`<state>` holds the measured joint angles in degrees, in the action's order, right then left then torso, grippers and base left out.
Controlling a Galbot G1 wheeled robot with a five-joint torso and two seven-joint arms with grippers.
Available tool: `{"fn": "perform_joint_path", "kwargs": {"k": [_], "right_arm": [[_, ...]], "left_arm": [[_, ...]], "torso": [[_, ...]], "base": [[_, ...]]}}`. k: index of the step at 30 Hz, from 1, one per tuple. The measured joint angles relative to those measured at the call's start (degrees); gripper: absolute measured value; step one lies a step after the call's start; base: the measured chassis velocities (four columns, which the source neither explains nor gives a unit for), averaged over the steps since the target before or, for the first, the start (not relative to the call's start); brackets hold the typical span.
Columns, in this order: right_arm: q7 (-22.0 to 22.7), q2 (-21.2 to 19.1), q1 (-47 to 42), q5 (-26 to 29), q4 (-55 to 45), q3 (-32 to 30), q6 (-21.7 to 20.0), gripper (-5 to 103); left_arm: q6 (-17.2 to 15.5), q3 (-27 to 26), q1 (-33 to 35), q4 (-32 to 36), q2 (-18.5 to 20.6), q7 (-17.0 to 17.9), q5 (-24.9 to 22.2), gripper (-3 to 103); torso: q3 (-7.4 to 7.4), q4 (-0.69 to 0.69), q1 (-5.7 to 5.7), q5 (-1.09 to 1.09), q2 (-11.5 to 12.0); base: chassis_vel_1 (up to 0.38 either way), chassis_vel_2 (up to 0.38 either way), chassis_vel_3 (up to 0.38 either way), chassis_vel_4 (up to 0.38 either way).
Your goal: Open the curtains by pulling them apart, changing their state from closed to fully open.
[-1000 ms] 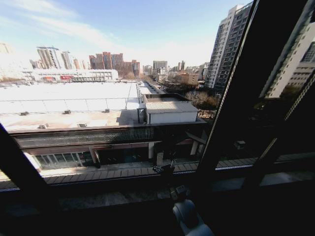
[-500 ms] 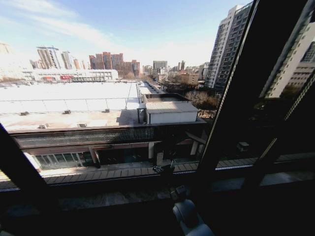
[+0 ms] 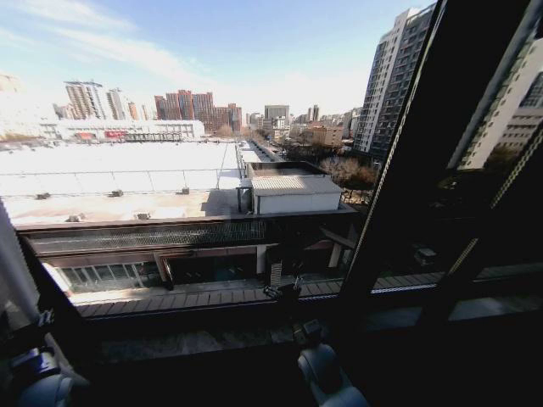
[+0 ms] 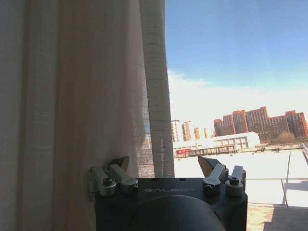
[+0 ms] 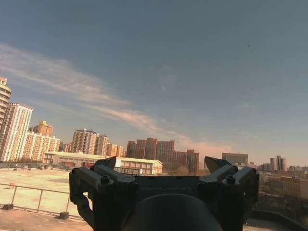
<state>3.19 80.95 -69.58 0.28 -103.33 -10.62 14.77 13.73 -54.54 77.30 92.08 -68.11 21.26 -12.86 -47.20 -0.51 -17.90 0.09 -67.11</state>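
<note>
Left pincer beside the gathered curtain

The curtain [image 4: 82, 86] hangs in vertical pleats at the window's left edge, touching one finger of the left pincer [image 4: 163, 166], which stands wide and empty. The right pincer [image 5: 166, 166], also wide, faces bare glass, well apart.

Right gripper [image 5: 163, 166] seen from behind the wrist, dark body low in the frame, jaws spread apart, nothing held between them. One finger [image 5: 108, 166] on one side and the other finger [image 5: 219, 166] opposite, both pointing out toward open air. Beyond the fingertips, a city skyline [image 5: 144, 149] of reddish and pale tower blocks. Nearer, a flat pale rooftop [image 5: 33, 192] edged by a metal railing [image 5: 33, 199]. Above, deep blue sky [image 5: 192, 57] streaked with thin cloud [image 5: 72, 82].
</note>
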Motion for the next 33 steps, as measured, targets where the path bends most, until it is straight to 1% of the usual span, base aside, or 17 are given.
{"fn": "perform_joint_path", "kwargs": {"k": [1,4,5,6,7,11,13,18,19,20,21,22,24,25,26,28,33], "right_arm": [[0.0,0.0,0.0,0.0,0.0,0.0,0.0,100],[0.0,0.0,0.0,0.0,0.0,0.0,0.0,100],[0.0,0.0,0.0,0.0,0.0,0.0,0.0,100],[0.0,0.0,0.0,0.0,0.0,0.0,0.0,100],[0.0,0.0,0.0,0.0,0.0,0.0,0.0,100],[0.0,0.0,0.0,0.0,0.0,0.0,0.0,100],[0.0,0.0,0.0,0.0,0.0,0.0,0.0,100],[0.0,0.0,0.0,0.0,0.0,0.0,0.0,100],[0.0,0.0,0.0,0.0,0.0,0.0,0.0,100],[0.0,0.0,0.0,0.0,0.0,0.0,0.0,100],[0.0,0.0,0.0,0.0,0.0,0.0,0.0,100],[0.0,0.0,0.0,0.0,0.0,0.0,0.0,100],[0.0,0.0,0.0,0.0,0.0,0.0,0.0,100],[0.0,0.0,0.0,0.0,0.0,0.0,0.0,100],[0.0,0.0,0.0,0.0,0.0,0.0,0.0,100],[0.0,0.0,0.0,0.0,0.0,0.0,0.0,100],[0.0,0.0,0.0,0.0,0.0,0.0,0.0,100]], "left_arm": [[0.0,0.0,0.0,0.0,0.0,0.0,0.0,77],[0.2,2.5,1.5,3.6,-1.6,-0.3,-0.3,93],[0.2,3.2,2.0,4.8,-2.1,-0.4,-0.2,93],[0.2,4.0,2.4,5.8,-2.4,-0.4,0.0,97],[0.2,4.0,2.4,5.8,-2.4,-0.4,0.0,97],[0.1,6.9,4.6,10.0,-3.6,-0.1,2.4,100],[0.3,8.4,7.1,13.6,-5.1,0.4,4.7,100],[1.4,9.3,8.6,15.6,-5.8,0.3,6.2,100],[2.5,9.3,8.4,15.1,-5.6,-0.9,5.7,100],[2.5,9.3,8.4,15.1,-5.6,-0.9,5.7,100],[3.7,9.1,8.1,14.4,-5.4,-2.2,4.8,100],[6.3,8.3,7.2,12.6,-4.7,-6.8,1.6,100],[7.7,6.8,6.2,10.6,-4.3,-13.2,-3.8,100],[7.7,6.8,6.2,10.6,-4.3,-13.2,-3.8,100],[7.8,6.1,5.8,9.7,-4.2,-15.1,-6.1,100],[7.6,4.9,5.2,8.0,-4.0,-16.9,-9.2,100],[6.8,2.9,5.8,6.4,-4.6,-19.8,-11.1,100]], "torso": [[0.00,0.00,0.00,0.00,0.0],[0.00,0.02,0.01,0.00,0.0],[0.01,0.02,0.01,0.00,0.0],[0.01,0.02,0.01,0.01,0.0],[0.01,0.02,0.01,0.01,0.0],[0.00,-0.01,0.01,-0.01,0.0],[0.00,0.01,0.00,0.00,0.0],[0.01,0.02,0.01,0.00,0.0],[0.01,0.02,0.02,0.00,0.0],[0.01,0.02,0.02,0.00,0.0],[0.01,0.01,0.02,-0.01,0.0],[0.01,0.00,0.01,-0.01,0.0],[0.00,0.00,0.01,-0.02,0.0],[0.00,0.00,0.01,-0.02,0.0],[0.00,0.00,0.01,-0.01,0.0],[0.00,0.00,0.01,-0.02,0.0],[0.01,0.02,0.01,-0.02,0.0]], "base": [[0.000,0.000,0.000,0.000],[0.000,0.000,0.000,0.000],[0.000,0.000,0.000,0.000],[0.000,0.000,0.000,0.000],[0.000,0.000,0.000,0.000],[0.000,0.000,0.000,0.000],[0.000,0.000,0.000,0.000],[0.000,0.000,0.000,0.000],[0.000,0.000,0.000,0.000],[0.000,0.000,0.000,0.000],[0.000,0.000,0.000,0.000],[0.000,0.000,0.000,0.000],[0.000,0.000,0.000,0.000],[0.000,0.000,0.000,0.000],[0.000,0.000,0.000,0.000],[0.000,0.000,0.000,0.000],[0.000,0.000,0.000,0.000]]}}
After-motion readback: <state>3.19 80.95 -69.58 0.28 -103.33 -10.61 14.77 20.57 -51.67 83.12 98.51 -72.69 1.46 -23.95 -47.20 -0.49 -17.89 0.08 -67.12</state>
